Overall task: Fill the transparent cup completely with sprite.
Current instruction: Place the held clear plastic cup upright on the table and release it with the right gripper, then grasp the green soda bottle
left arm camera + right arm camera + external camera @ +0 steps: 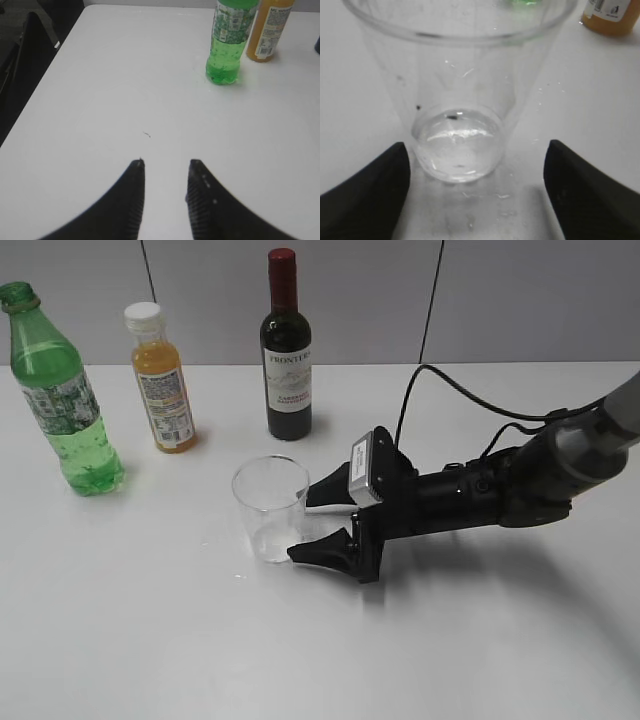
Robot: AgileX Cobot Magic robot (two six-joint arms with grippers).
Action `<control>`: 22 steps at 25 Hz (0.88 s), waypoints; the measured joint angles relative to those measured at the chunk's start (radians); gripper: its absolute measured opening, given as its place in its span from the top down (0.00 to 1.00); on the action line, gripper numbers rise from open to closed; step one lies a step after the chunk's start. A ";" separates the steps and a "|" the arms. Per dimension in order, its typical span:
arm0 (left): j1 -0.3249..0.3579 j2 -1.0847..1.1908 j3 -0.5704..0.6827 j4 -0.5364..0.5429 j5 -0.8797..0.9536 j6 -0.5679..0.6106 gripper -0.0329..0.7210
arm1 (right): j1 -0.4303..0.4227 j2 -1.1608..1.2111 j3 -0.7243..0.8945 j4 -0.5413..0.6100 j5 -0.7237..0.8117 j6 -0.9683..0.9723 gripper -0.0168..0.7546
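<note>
The transparent cup (270, 508) stands upright on the white table, empty apart from a little clear liquid at its base; it fills the right wrist view (457, 80). My right gripper (312, 530) is open, its fingers on either side of the cup's near side, not touching it (476, 150). The green sprite bottle (62, 395), capless and part full, stands at the far left and shows in the left wrist view (227, 42). My left gripper (166, 165) is open and empty above bare table; it is out of the exterior view.
An orange-juice bottle (163, 380) with a white cap stands right of the sprite bottle. A dark wine bottle (286, 350) stands behind the cup. A black cable (455, 385) loops over the right arm. The table's left edge (45, 65) shows in the left wrist view.
</note>
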 joint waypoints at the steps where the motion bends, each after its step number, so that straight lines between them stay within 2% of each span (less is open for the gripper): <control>1: 0.000 0.000 0.000 0.000 0.000 0.000 0.64 | -0.010 -0.010 0.001 -0.016 0.007 0.000 0.15; 8: 0.000 0.000 0.000 0.000 0.000 0.000 0.64 | -0.065 -0.109 0.003 -0.100 0.113 0.011 0.16; 13: 0.000 0.000 0.000 0.000 0.000 0.000 0.64 | -0.073 -0.232 0.004 -0.098 0.499 0.066 0.17; 18: 0.000 0.000 0.000 0.000 0.000 0.000 0.64 | -0.073 -0.363 0.000 0.028 0.877 0.070 0.20; 22: 0.000 0.000 0.000 0.000 0.000 0.000 0.64 | -0.077 -0.433 -0.036 0.120 1.059 0.087 0.21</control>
